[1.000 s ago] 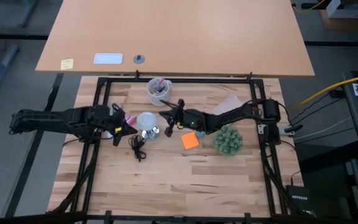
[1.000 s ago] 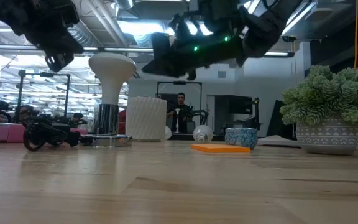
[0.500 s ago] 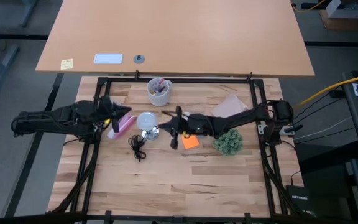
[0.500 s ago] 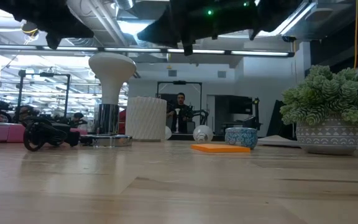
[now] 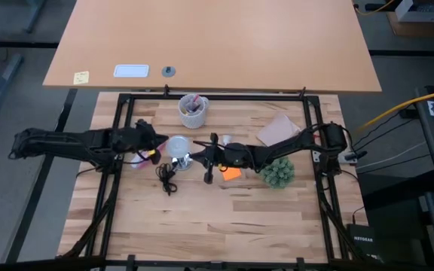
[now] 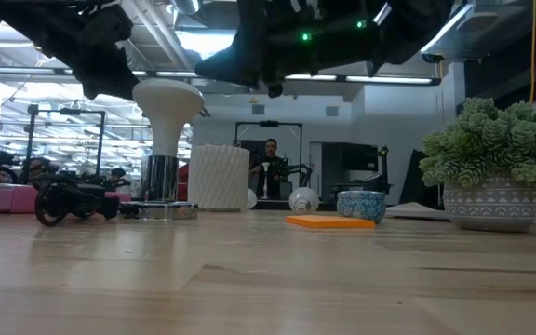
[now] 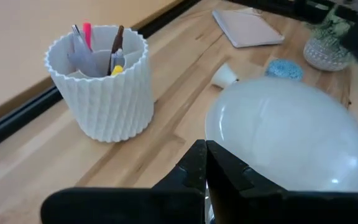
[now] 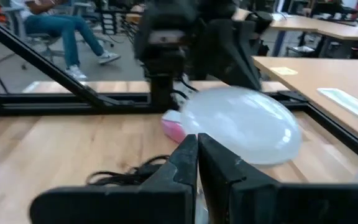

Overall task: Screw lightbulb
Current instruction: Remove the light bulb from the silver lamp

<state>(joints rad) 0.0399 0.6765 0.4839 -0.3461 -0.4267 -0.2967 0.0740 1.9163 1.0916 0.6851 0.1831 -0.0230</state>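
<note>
My two arms close in on the lightbulb (image 5: 177, 145), which stands dome-up in its silver socket (image 5: 182, 159) near the table's left-centre, the black cord (image 5: 166, 178) coiled just beside it. My left gripper (image 5: 155, 143) hangs just beside the dome on one side, fingers pressed together and holding nothing; my right gripper (image 5: 202, 156) faces it from the other, fingers likewise pressed together and empty. I judge both are staged this way to bracket the bulb before a twist, so the jaws must part first. Room is tight: the cup of pens (image 5: 192, 111) stands near behind, the orange sticky note (image 5: 232, 172) and potted plant (image 5: 277, 170) flank my right arm, while the table front (image 5: 217, 226) lies open.
</note>
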